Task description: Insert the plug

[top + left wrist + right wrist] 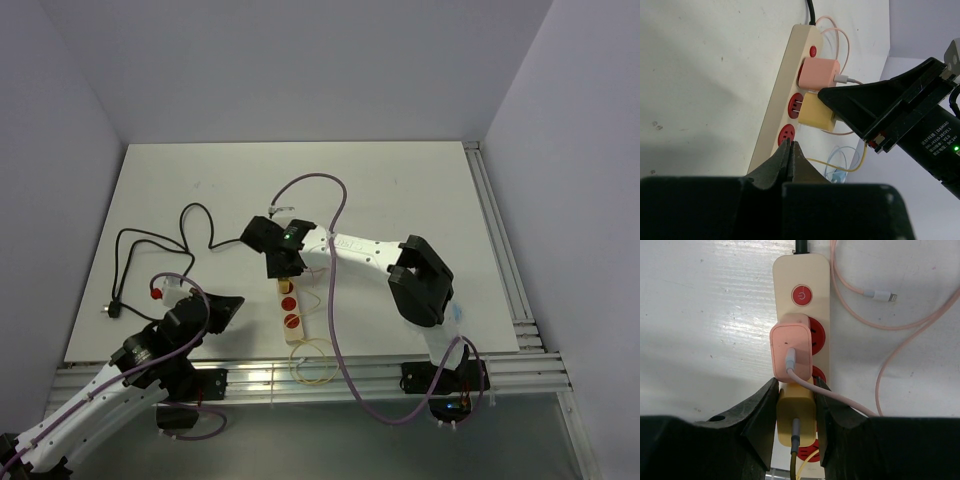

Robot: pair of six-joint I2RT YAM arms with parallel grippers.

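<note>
A cream power strip (pixel 291 312) with red sockets lies near the table's front edge. A pink charger (pixel 790 347) sits in its first socket. My right gripper (pixel 796 407) is shut on a yellow charger plug (pixel 796 416) right in front of the pink one. In the left wrist view the yellow plug (pixel 816 113) stands just off the strip's face (pixel 775 107), beside the second socket (pixel 796 105). My left gripper (pixel 790 149) is shut and empty, pointing at the third socket (pixel 786 134) from the strip's left side. It also shows in the top view (pixel 228 308).
A black power cord (pixel 150 243) loops over the left of the table to a plug (pixel 112 308). A pink cable (pixel 910 325) curls right of the strip. A yellow cable (pixel 312 365) and a light blue cable (pixel 837 172) lie by the front rails (pixel 520 355).
</note>
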